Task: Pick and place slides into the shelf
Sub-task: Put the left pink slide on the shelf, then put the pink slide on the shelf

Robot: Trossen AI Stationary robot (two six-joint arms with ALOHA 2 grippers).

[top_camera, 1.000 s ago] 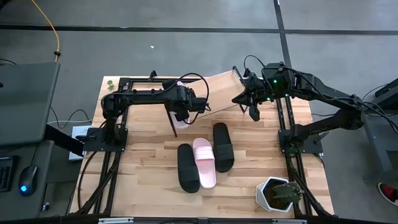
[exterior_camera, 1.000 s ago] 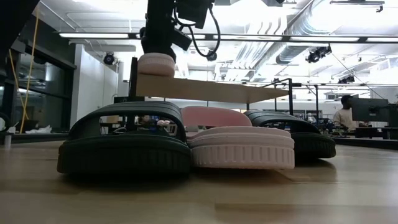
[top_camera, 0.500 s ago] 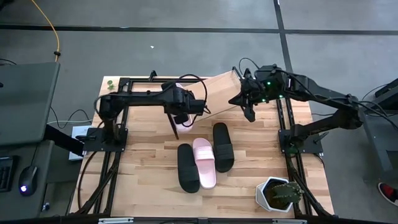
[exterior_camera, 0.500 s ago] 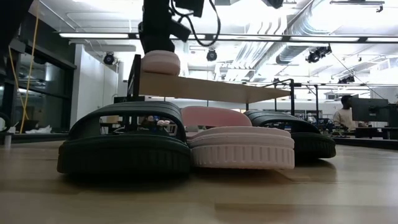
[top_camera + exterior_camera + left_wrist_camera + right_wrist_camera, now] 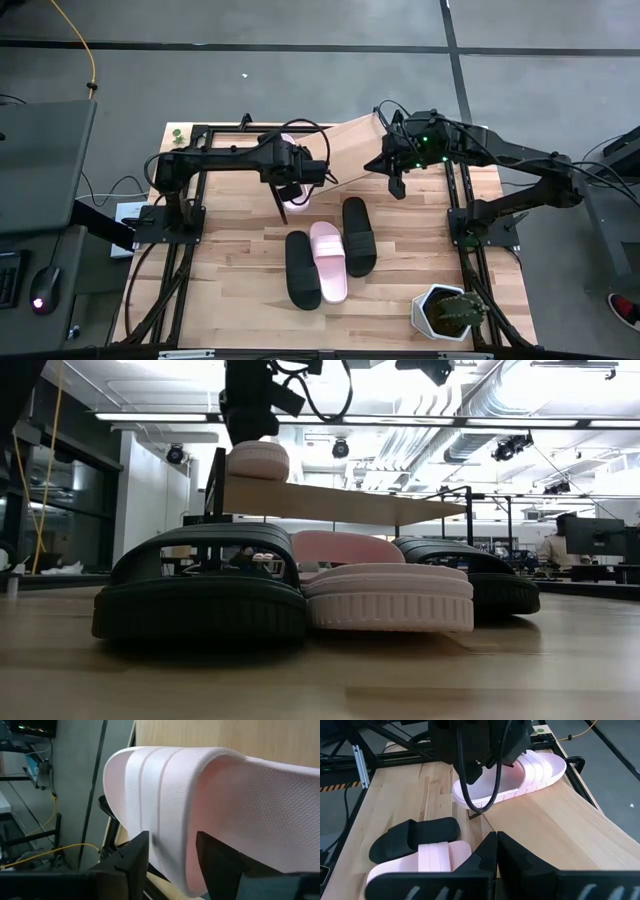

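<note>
One pale pink slide (image 5: 292, 205) lies along the left end of the slanted light-wood shelf (image 5: 352, 148), sole on the board, with its heel end poking past the board's near edge. My left gripper (image 5: 298, 183) is over it, shut on it. My right gripper (image 5: 394, 184) hovers shut above the shelf's right end (image 5: 560, 825) and touches nothing. Two black slides (image 5: 303, 270) (image 5: 358, 236) and a second pink slide (image 5: 329, 262) lie side by side on the tabletop, nearer than the shelf. In the low view they fill the foreground, with the shelf (image 5: 340, 503) behind. My left gripper (image 5: 172, 860) pinches the pink slide at the side where the ribbed strap (image 5: 150, 795) meets the sole. One finger (image 5: 134, 857) is outside and the other finger (image 5: 217, 860) is on the footbed side. It comes from above, pointing down. The slide (image 5: 520, 780) rests on the shelf board.
A white pot with a cactus (image 5: 447, 312) stands at the table's near right corner. Black arm frames run along both table sides. Bare tabletop (image 5: 230, 270) lies left of the three slides. A person shows far off in the room behind (image 5: 552, 545).
My right gripper has moved toward the table's left, over the shelf's right end, staying shut. My left gripper has hardly moved, and the pink slide's heel still pokes past the board's near edge.
</note>
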